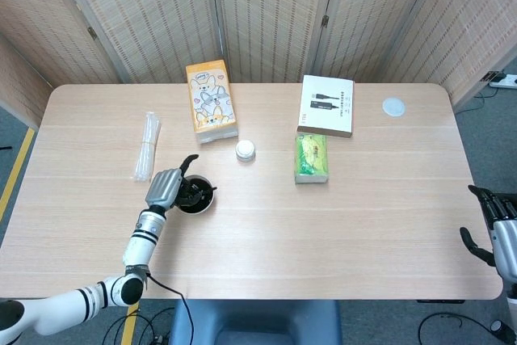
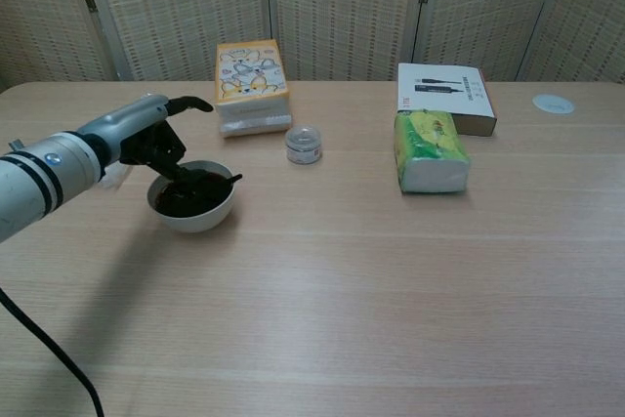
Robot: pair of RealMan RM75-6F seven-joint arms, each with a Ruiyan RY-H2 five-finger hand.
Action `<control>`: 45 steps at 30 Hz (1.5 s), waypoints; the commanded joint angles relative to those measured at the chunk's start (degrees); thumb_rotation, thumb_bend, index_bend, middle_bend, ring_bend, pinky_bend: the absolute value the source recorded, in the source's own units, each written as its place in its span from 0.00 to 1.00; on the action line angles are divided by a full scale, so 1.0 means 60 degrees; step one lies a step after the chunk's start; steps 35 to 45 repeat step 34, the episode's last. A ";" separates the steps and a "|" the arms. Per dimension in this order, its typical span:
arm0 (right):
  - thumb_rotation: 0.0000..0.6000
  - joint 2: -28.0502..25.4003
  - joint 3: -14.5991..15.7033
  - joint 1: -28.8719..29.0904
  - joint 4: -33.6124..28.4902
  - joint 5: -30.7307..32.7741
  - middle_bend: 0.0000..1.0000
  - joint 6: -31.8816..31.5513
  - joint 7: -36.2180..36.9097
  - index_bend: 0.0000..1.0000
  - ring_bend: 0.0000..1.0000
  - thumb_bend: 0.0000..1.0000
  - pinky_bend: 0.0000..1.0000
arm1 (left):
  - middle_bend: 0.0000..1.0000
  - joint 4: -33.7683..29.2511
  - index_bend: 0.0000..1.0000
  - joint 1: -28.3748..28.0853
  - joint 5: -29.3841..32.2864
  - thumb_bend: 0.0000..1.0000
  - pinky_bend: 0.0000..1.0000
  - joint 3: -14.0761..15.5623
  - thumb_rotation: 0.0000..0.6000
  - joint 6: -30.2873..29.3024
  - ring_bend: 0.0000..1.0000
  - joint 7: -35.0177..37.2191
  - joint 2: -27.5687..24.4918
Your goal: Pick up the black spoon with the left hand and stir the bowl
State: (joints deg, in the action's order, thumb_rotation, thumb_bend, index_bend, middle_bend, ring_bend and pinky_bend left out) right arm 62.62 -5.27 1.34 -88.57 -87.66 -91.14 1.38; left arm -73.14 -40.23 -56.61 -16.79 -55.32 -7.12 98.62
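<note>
Black spoon: we see it lying in the small white round bowl, its handle tip poking over the rim on the side away from the left robot hand.
Bowl: white outside, dark inside, sitting on the pale wooden bench directly under the fingers of the left robot hand; in the head view it shows at.
Left robot hand: grey, above the near-left rim of the bowl, with dark fingers reaching down into it onto the spoon; one finger sticks out straight, away from the bowl. We cannot tell whether the fingers actually clamp the spoon or only touch it. In the head view it sits at.
Right robot hand: only partly in frame at the far edge of the bench, well apart from the bowl; we cannot tell how its fingers lie.
Beyond the left robot hand: an orange cartoon-printed tissue box and a small round clear jar with a white lid.
Far across from the left robot hand: a green tissue pack and a white flat cable box.
</note>
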 commanded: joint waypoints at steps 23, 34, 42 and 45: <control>1.00 -0.0297 0.0228 0.0280 -0.0022 -0.0036 0.23 0.0818 0.0415 0.17 0.28 0.26 0.24 | 0.44 -0.1797 0.17 0.3007 -0.1585 0.26 0.57 0.1058 1.00 -0.4016 0.38 -0.0236 -0.2850; 1.00 -0.0295 0.0418 0.0504 0.0021 -0.0183 0.17 0.1268 0.0646 0.17 0.16 0.26 0.22 | 0.29 -0.3128 0.16 0.4278 -0.3159 0.26 0.32 0.2165 1.00 -0.5570 0.24 -0.0891 -0.3705; 1.00 -0.0295 0.0418 0.0504 0.0021 -0.0183 0.17 0.1268 0.0646 0.17 0.16 0.26 0.22 | 0.29 -0.3128 0.16 0.4278 -0.3159 0.26 0.32 0.2165 1.00 -0.5570 0.24 -0.0891 -0.3705; 1.00 -0.0295 0.0418 0.0504 0.0021 -0.0183 0.17 0.1268 0.0646 0.17 0.16 0.26 0.22 | 0.29 -0.3128 0.16 0.4278 -0.3159 0.26 0.32 0.2165 1.00 -0.5570 0.24 -0.0891 -0.3705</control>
